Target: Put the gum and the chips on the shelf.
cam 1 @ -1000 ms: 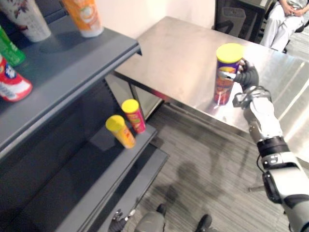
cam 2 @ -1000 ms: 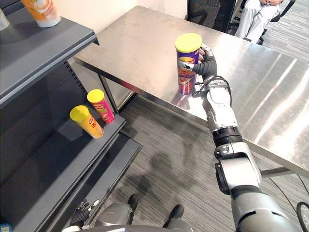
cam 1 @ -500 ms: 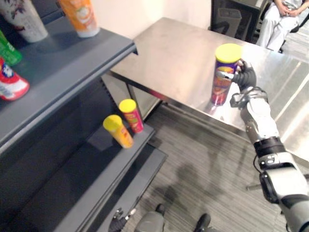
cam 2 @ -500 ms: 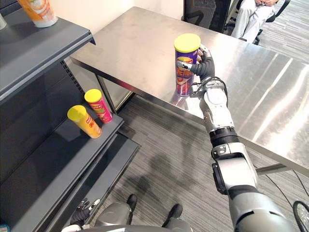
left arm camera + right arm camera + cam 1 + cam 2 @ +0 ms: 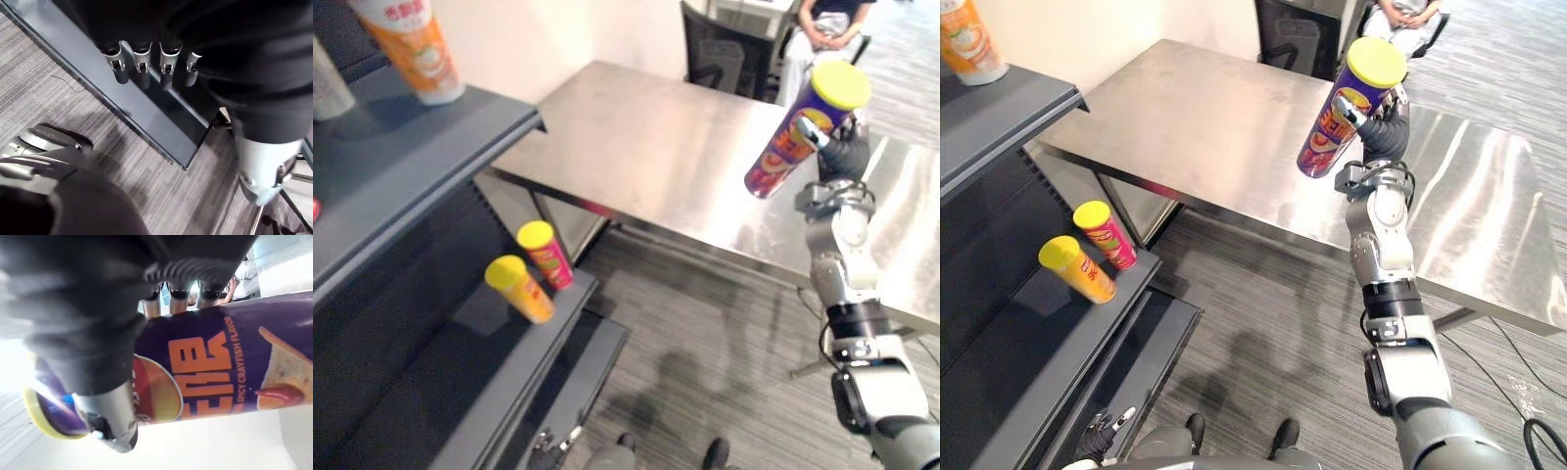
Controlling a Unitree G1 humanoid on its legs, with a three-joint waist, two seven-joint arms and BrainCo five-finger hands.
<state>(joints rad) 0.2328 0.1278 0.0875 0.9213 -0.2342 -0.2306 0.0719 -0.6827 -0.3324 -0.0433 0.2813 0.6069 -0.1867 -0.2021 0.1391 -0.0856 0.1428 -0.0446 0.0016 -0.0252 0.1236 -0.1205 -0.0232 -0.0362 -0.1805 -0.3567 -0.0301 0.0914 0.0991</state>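
**Chips can in R hand, clear of table**

Purple chips can [image 5: 795,139], round tube w/ yellow lid, gripped in R hand [image 5: 1387,135]. Per R wrist view, fingers curled round far side and thumb [image 5: 105,416] on near side. Tilted, lid uppermost, base over table near its front edge, not touching the top.

Table [image 5: 1205,108] flat brushed steel, bare around the can. Open strip of grey ribbed floor [image 5: 705,323] between table edge and shelf [image 5: 431,137].

Shelf dark grey metal, straight front lips. 2 tubes at lower board's front corner: yellow can [image 5: 519,289] upright, red can [image 5: 545,255] just beside it. Room on the board beside them. Orange cup [image 5: 416,44] on top board.

Person [image 5: 822,29] seated behind table, by black chair [image 5: 715,59].

L wrist view: L hand [image 5: 142,61] fingers straight in a row, holding nothing, above shelf base and floor.
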